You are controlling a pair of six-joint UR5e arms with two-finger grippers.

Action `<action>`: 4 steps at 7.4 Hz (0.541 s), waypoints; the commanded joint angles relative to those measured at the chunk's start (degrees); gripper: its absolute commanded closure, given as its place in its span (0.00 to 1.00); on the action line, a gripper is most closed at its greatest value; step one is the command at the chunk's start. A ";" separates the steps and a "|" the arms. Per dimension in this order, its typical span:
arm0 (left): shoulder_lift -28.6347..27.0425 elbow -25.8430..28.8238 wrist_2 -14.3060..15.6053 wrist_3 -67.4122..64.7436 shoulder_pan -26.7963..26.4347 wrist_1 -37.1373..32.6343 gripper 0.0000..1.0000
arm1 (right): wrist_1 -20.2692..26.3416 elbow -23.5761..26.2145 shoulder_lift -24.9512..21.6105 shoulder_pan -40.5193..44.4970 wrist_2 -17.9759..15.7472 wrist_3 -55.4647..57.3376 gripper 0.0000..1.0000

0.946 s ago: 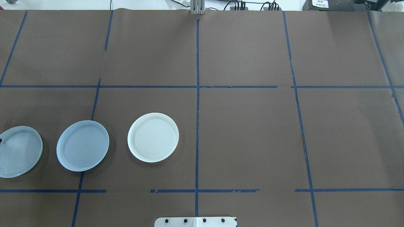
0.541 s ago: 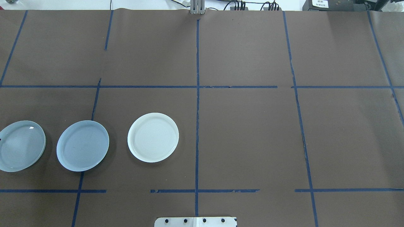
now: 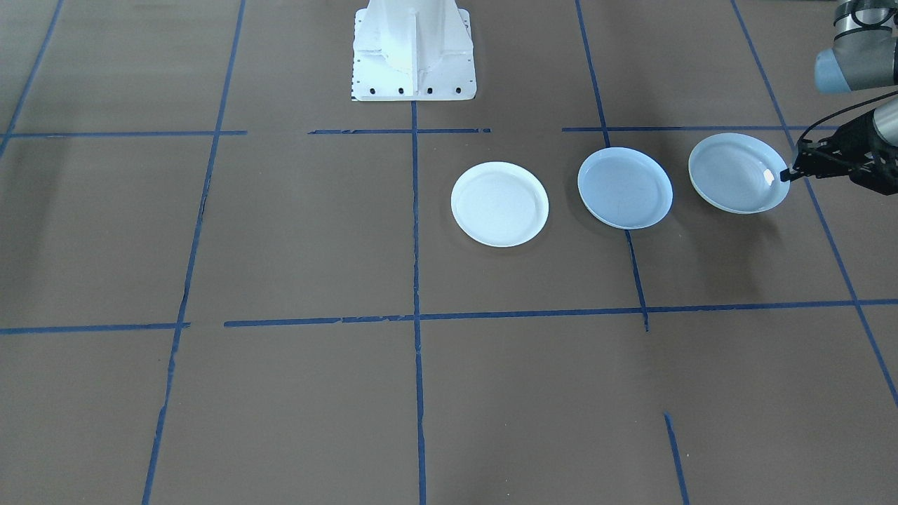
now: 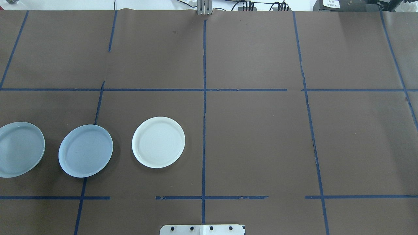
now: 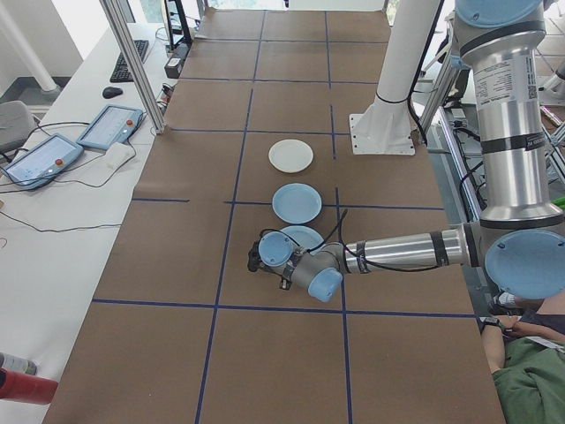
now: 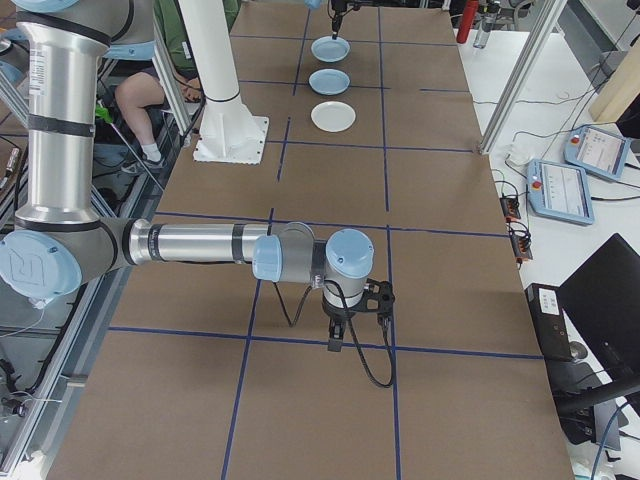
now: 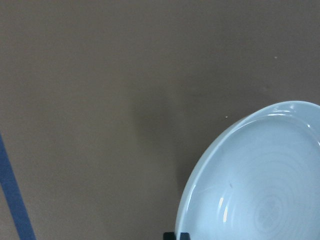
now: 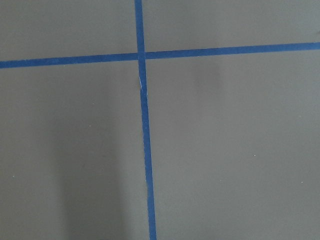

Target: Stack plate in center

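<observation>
i have three plates in a row on the desk [image 3: 295, 231], and none sits on another yet, so the stacking itself is not done. the light-blue plate [image 3: 624, 188] in the middle is my target, lying flat on the brown paper right on a blue tape line [image 3: 635, 270], with nothing on it. the white plate [image 3: 499, 204] sits apart on its inner side, nearer the robot's base [image 3: 412, 52], flat and untouched.

the action is at the outer end. my left gripper [image 3: 787, 174] is at the far rim of the glossy ringed plate [image 3: 738, 173], jaws narrow and pinched on that rim as far as i can judge. that plate looks tipped, gripper side raised, with a shadow spread under it, so i read it as just lifting off the desk. the wrist camera shows its rings and glare close up, rim at the bottom edge.

my right gripper [image 6: 337, 340] hangs over bare paper well away from the plates; i cannot tell how its jaws stand.

so: grasp made, lift starting. left to do: carry this plate across onto the light-blue one, let go, then i judge the white plate follows.
</observation>
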 commanded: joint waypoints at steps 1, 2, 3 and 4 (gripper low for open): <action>-0.60 -1.66 -0.55 -1.95 -2.79 0.16 1.00 | 0.00 0.00 0.00 -0.02 0.00 0.00 0.00; -2.35 -2.10 -0.03 -7.98 -2.53 -0.10 1.00 | 0.00 0.00 0.00 -0.02 0.00 0.00 0.00; -3.06 -4.28 0.15 -14.04 -1.57 -0.36 1.00 | 0.00 0.00 0.00 0.07 0.00 0.00 0.00; -3.07 -6.91 0.24 -19.24 1.92 -0.36 1.00 | 0.00 0.00 0.00 -0.02 0.00 0.00 0.00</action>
